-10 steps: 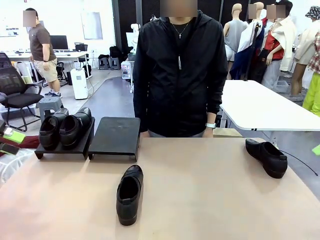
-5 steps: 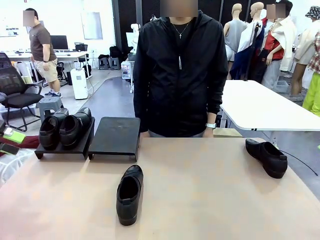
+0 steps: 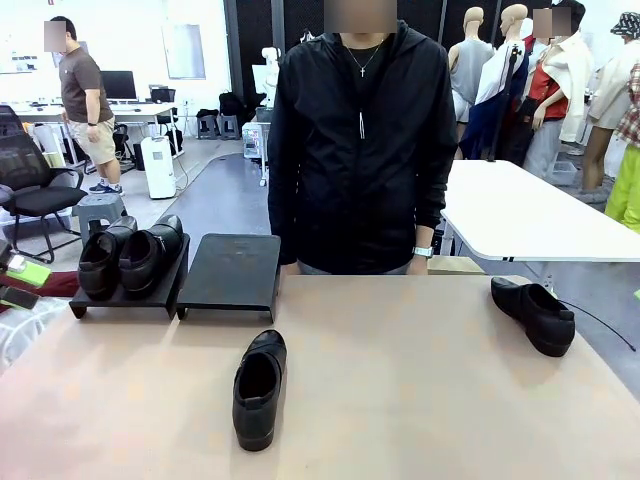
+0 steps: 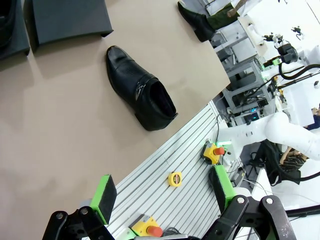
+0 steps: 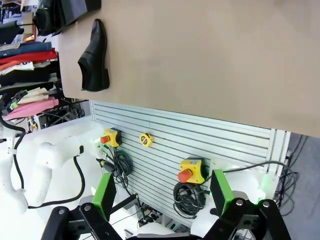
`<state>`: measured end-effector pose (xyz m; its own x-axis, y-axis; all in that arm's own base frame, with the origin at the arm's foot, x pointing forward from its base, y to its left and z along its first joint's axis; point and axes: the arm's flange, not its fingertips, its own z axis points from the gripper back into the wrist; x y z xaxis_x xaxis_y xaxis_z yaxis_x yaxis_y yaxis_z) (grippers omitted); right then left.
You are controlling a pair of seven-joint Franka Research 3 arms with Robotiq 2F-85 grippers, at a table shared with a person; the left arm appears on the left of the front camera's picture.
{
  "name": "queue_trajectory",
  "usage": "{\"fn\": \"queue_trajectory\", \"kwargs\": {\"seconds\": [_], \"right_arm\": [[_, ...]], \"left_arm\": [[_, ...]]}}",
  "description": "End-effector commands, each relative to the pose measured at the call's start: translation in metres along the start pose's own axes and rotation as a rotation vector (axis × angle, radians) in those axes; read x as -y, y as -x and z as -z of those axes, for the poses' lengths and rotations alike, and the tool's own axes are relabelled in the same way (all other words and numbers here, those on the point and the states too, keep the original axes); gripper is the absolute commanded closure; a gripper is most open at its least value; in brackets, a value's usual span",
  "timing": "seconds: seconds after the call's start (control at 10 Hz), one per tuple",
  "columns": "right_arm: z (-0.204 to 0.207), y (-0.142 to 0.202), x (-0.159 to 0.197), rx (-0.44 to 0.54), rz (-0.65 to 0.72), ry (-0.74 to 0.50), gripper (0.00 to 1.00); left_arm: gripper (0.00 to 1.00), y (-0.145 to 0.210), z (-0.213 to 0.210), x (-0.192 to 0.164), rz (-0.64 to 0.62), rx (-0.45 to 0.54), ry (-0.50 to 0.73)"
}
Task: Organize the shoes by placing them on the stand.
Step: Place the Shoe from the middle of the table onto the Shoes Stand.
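Two glossy black shoes [image 3: 130,258] sit side by side on the left black stand [image 3: 120,303] at the table's far left. A second stand [image 3: 232,272] next to it is bare. One loose shoe [image 3: 258,388] lies in the middle of the near table, toe pointing away; the left wrist view shows this shoe [image 4: 140,89] ahead. Another shoe [image 3: 533,315] lies at the far right edge. My left gripper [image 4: 162,192] is open, hanging over the slatted base off the table's near edge. My right gripper [image 5: 162,192] is open too, also off the table, with the middle shoe [image 5: 95,57] far ahead.
A person in a black jacket [image 3: 360,140] stands at the far edge, hands behind the table. Below the near edge, the slatted base [image 4: 190,175] carries a yellow tape measure [image 4: 174,178] and emergency-stop buttons [image 5: 187,172]. A thin cable [image 3: 600,325] trails by the right shoe.
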<state>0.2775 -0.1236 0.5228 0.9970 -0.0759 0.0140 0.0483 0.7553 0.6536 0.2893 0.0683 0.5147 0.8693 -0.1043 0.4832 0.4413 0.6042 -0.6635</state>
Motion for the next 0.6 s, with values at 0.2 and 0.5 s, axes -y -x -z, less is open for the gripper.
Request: {"fn": "queue_trajectory", "kwargs": {"seconds": [0.2,0.5], "right_arm": [[0.000,0.000,-0.005,0.014,0.024,-0.004,0.00],[0.000,0.000,-0.005,0.014,0.024,-0.004,0.00]], "left_arm": [[0.00,0.001,-0.002,-0.001,0.006,-0.011,-0.003],[0.00,-0.001,0.069,0.070,-0.061,-0.084,-0.114]]}}
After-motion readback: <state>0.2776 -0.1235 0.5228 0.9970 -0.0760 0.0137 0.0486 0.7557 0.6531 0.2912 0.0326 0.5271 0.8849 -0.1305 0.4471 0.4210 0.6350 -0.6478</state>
